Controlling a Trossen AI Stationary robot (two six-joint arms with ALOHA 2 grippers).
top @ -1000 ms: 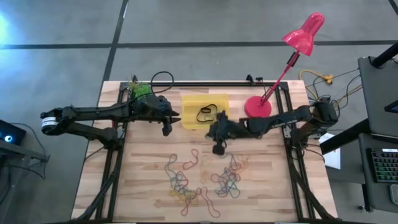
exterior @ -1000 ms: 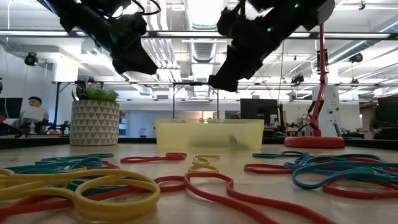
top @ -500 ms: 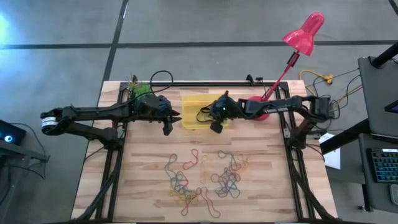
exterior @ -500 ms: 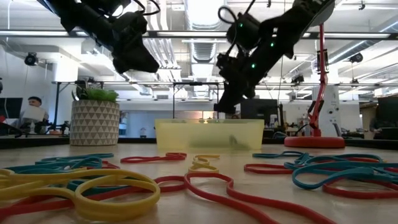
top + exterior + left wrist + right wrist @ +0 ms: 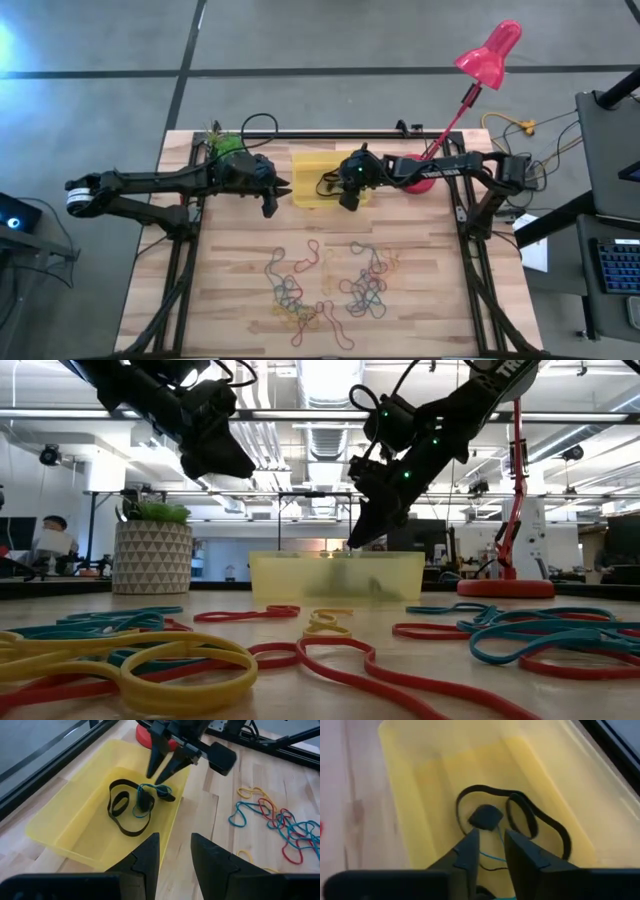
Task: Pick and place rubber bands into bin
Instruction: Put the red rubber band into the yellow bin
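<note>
Yellow bin (image 5: 305, 192), right pincer (image 5: 346, 203) parted inside rim

Two dark arms reach toward the far middle of the table, both grippers pointing down.

The right gripper (image 5: 346, 203) hangs at the end of an arm stretched in from the right side, its wrist bent down, its two fingers (image 5: 155, 760) slightly parted with a narrow gap between the tips. The left gripper (image 5: 270, 205) hovers just to its left on a long, nearly straight arm, raised above the table, fingers (image 5: 148, 857) apart with a clear gap.
</note>
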